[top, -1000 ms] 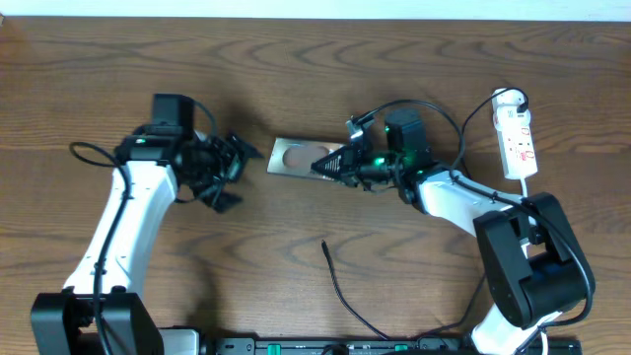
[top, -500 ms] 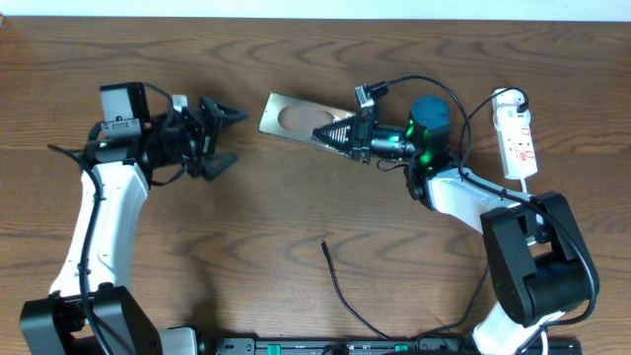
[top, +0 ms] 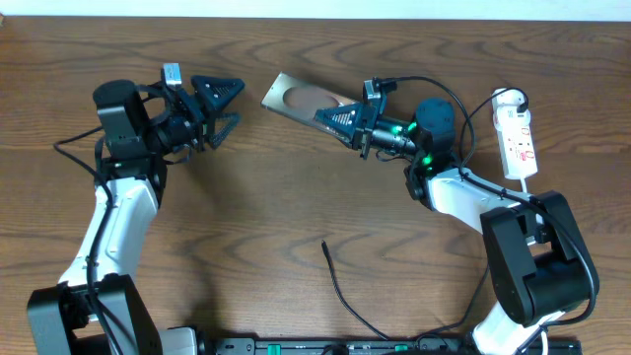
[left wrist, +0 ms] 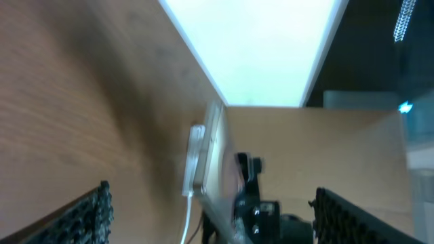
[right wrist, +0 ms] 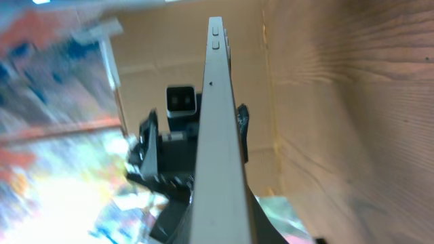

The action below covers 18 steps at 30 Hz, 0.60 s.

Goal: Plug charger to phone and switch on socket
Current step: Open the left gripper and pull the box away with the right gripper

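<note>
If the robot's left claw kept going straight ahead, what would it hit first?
Most likely the phone, held by the right gripper; the open left gripper aims at its free end, though depth is unclear.

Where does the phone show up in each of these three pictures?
Overhead: the phone lies upper centre, at an angle, with its right end gripped by the right tool.
Left wrist: the phone is seen edge-on, a thin pale strip near the middle.
Right wrist: the phone is edge-on again, running straight up the centre.
Shared landmark: the wooden table, whose grain shows in all three views.
</note>
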### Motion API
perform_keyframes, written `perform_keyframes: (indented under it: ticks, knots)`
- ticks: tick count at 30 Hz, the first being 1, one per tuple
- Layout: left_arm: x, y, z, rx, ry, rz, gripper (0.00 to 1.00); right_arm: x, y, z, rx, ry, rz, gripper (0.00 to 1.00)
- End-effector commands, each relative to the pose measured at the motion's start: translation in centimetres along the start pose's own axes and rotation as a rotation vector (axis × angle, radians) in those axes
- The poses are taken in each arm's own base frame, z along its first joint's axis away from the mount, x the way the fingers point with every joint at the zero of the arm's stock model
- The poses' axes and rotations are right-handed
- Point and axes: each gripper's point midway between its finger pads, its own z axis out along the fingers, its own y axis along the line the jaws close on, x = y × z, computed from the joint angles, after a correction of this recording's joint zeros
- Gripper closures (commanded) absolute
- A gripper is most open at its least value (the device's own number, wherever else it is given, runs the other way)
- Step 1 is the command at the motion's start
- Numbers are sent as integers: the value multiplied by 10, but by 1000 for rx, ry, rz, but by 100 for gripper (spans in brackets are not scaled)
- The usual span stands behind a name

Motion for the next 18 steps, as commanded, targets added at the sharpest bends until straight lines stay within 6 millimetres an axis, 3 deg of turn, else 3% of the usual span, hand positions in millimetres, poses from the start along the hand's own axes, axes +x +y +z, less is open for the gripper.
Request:
perform_keyframes:
  ticks: [1,10,18]
  knots:
    - [-3,-7,-3,40,-29,-28,10,-10,12,7,-43,-82,151,99]
    - [-11,-2,8,1,-115,-42,10,-3,18,37,-105,-205,223,99]
    - [-13,-3,15,-11,-153,-28,10,17,17,61,-127,-265,234,99]
